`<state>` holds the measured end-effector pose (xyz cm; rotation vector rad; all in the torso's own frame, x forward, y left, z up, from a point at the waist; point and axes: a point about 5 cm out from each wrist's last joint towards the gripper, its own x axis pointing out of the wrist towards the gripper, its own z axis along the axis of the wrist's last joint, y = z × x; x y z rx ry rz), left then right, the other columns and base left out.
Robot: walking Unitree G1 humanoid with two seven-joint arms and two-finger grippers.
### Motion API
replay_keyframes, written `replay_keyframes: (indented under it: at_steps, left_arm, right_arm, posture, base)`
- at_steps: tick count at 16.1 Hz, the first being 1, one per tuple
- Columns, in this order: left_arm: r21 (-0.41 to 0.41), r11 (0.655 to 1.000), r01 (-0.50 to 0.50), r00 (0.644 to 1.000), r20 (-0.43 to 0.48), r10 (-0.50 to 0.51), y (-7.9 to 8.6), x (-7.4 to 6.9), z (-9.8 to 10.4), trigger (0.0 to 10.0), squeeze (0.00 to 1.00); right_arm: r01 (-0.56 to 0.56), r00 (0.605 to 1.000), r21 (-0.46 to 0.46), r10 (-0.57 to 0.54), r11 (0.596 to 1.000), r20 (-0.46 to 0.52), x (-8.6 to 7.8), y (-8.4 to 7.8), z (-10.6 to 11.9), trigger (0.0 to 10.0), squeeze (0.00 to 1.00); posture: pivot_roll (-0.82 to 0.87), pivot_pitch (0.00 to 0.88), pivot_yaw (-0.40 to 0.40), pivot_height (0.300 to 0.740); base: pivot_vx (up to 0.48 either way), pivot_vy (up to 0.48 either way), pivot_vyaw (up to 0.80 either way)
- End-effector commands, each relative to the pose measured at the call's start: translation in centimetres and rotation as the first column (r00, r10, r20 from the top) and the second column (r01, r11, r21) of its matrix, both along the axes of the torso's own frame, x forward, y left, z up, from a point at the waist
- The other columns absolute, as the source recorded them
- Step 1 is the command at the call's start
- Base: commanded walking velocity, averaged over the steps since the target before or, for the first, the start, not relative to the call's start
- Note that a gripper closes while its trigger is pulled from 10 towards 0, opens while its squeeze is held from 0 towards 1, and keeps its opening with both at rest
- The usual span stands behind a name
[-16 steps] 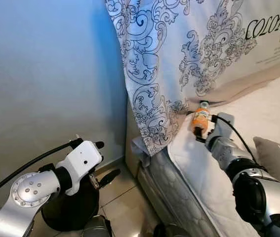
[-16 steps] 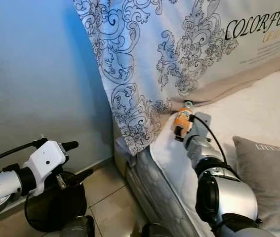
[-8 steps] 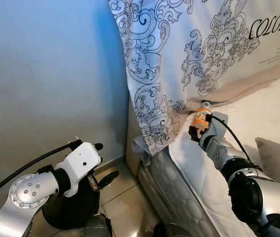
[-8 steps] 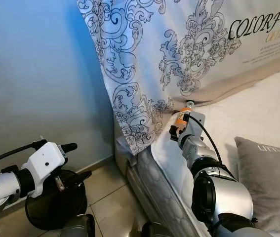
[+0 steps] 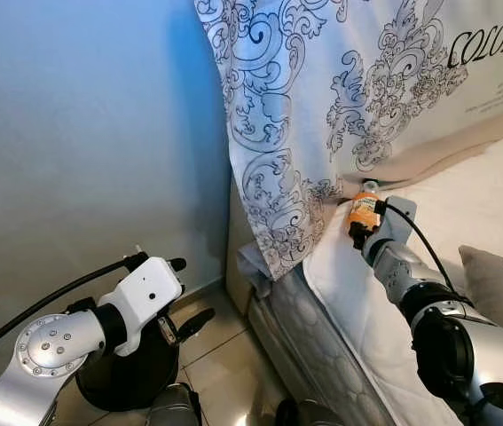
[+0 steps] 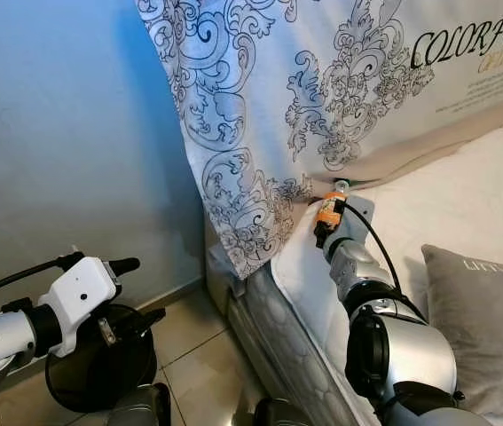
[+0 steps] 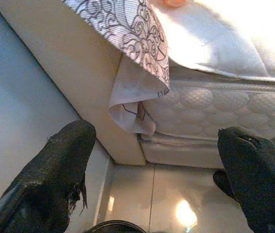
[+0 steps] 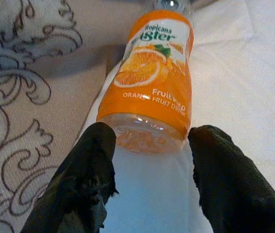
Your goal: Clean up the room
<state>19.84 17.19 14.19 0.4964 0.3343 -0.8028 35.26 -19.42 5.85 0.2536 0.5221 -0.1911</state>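
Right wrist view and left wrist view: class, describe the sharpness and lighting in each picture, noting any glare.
Right wrist view: the orange bottle label is readable, while the near black fingers look soft. Left wrist view: the mattress top is washed out by bright light, and the floor tile carries a glare spot.

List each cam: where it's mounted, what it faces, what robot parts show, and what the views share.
Left eye view: head, looking down at the bed and floor; both silver arms show.
Right eye view: same head camera pair, same scene slightly offset.
Left wrist view: left wrist, facing the mattress side; its open fingers frame it.
Right wrist view: right wrist, facing the orange drink bottle between its open fingers.
Shared: the bottle by the patterned cloth appears in the eye and right wrist views.
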Motion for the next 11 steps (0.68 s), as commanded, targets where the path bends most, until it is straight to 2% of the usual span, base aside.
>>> replay_keyframes:
  at_steps: [1, 9, 11]
  left_arm:
    - [-0.005, 1.000, 0.019, 1.000, 0.000, -0.019, -0.34, -0.26, 0.22, 10.0, 0.00]
    - [-0.011, 1.000, 0.011, 1.000, -0.002, -0.011, -0.45, -0.36, 0.09, 10.0, 0.00]
    - [-0.026, 1.000, -0.002, 1.000, 0.000, 0.002, -0.71, -0.39, -0.04, 10.0, 0.00]
  right_arm:
    - [0.027, 0.999, -0.008, -0.027, 1.000, 0.027, 0.40, -0.77, 0.79, 0.0, 0.00]
    - [0.037, 0.999, -0.012, -0.037, 0.999, 0.038, 0.32, -0.92, 0.73, 0.0, 0.00]
    - [0.056, 0.997, 0.011, -0.057, 0.998, 0.052, 0.29, -1.12, 0.76, 0.0, 0.00]
  posture:
    - [0.22, 0.150, -0.091, 0.740]
    - [0.22, 0.139, -0.100, 0.740]
    - [0.22, 0.112, -0.106, 0.740]
  base:
    - [0.000, 0.000, 0.00]
    - [0.000, 0.000, 0.00]
    - [0.000, 0.000, 0.00]
